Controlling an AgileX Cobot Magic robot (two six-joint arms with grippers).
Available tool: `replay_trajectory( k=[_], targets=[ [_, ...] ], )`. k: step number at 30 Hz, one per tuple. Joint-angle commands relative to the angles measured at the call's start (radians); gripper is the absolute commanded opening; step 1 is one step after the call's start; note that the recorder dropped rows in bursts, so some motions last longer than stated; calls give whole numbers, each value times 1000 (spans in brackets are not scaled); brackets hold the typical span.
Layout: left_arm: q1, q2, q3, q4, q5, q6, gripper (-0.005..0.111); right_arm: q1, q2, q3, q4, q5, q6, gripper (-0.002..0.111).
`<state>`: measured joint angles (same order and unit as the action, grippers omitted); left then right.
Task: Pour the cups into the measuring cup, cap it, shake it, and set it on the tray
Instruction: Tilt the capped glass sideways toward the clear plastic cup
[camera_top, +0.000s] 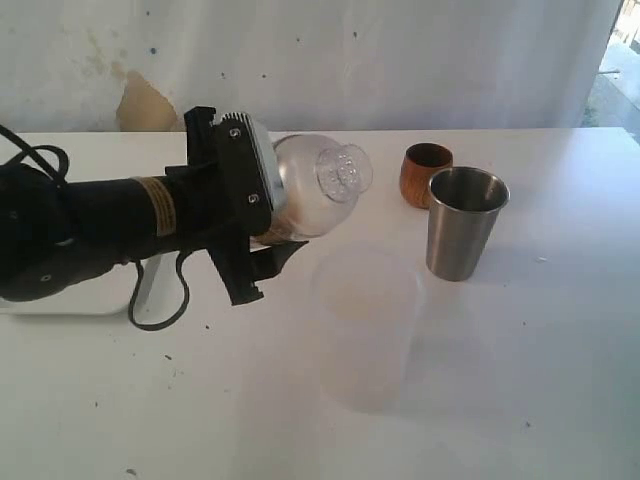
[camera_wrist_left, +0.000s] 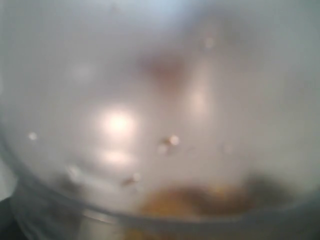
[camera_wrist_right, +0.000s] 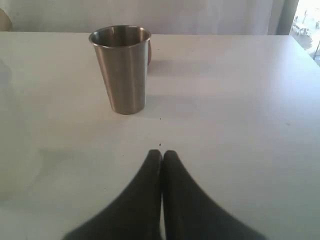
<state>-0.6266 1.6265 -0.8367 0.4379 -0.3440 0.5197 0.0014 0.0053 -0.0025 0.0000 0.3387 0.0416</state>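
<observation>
left fingers (camera_top: 278, 254) hold measuring cup (camera_top: 312, 192) sideways, clear of tumbler (camera_top: 464, 228).

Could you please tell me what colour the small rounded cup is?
The cup is glossy reddish-brown, seen best in the exterior view.

Measuring cup (camera_top: 312, 188) lying sideways aloft; steel tumbler (camera_top: 464, 226), wooden cup (camera_top: 420, 172) upright.

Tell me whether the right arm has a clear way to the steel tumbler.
Probably yes: only bare table lies between the right gripper and the upright steel tumbler. Its jaws are shut, so they would have to open first.
</observation>
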Motion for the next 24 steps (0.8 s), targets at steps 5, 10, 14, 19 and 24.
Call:
replay_trajectory(
  k=[5, 10, 14, 19, 24],
  targets=[
    [-6, -10, -85, -138, 17, 117, 0, -1, -5, 2, 0, -2, 0, 0],
    [-16, -10, -108, -127, 47, 221, 0, -1, -5, 2, 0, -2, 0, 0],
    [-18, -10, -108, -127, 128, 248, 0, -1, -5, 2, 0, -2, 0, 0],
    [-61, -10, -108, -127, 128, 366, 0, -1, -5, 2, 0, -2, 0, 0],
    [-61, -9, -108, -127, 89, 510, 0, -1, -5, 2, 0, -2, 0, 0]
  ],
)
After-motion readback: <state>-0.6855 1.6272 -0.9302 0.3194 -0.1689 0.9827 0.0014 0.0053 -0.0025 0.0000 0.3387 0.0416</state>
